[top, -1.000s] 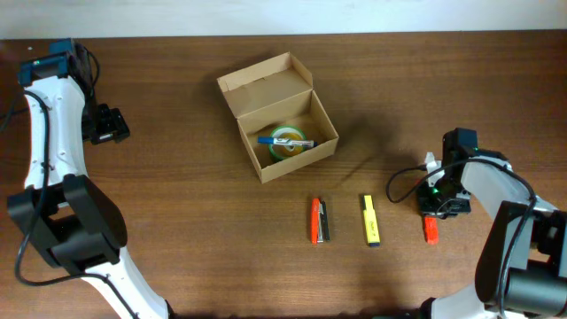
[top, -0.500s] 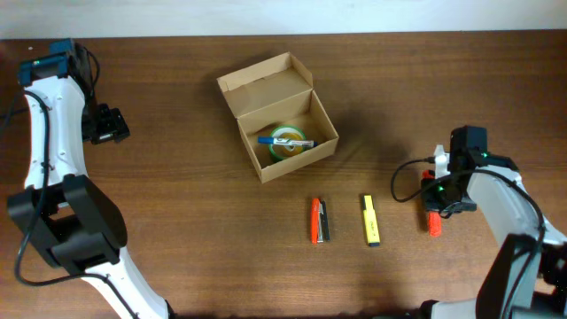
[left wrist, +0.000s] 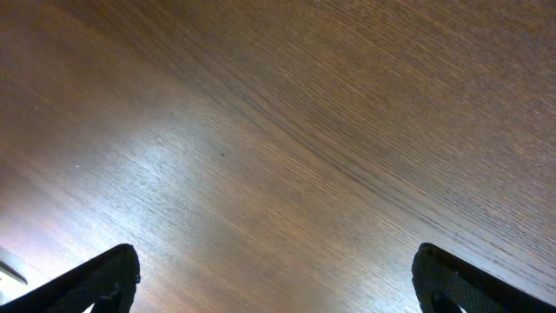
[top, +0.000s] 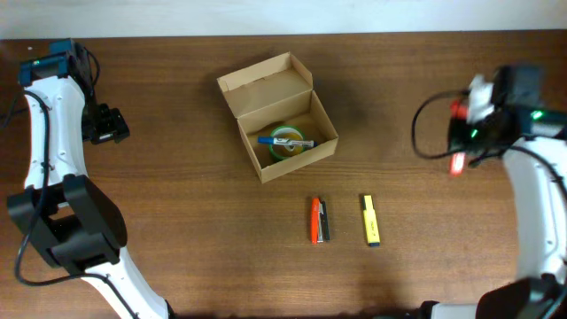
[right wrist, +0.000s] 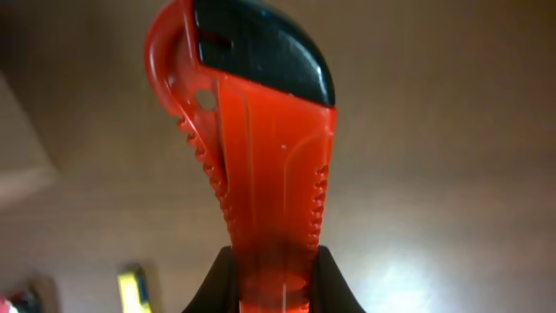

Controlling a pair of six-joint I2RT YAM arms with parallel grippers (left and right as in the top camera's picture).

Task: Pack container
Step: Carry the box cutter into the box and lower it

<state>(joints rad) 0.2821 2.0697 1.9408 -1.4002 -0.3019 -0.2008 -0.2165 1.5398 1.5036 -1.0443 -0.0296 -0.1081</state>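
The container, a brown cardboard box with its flap lid standing open, sits at the table's middle back. Inside lie a green tape roll and a blue pen. My right gripper hangs above the table at the right, well apart from the box. It is shut on a red cutter. In the right wrist view the red cutter, with its black end pointing away, sticks out from between the right gripper. My left gripper is open at the far left, over bare wood.
A red and silver stapler-like item and a yellow highlighter lie side by side in front of the box. The highlighter also shows low left in the right wrist view. The table's back edge runs just behind the box.
My right gripper has lifted the red cutter off the table and carried it toward the back of the table. The left arm has not moved.
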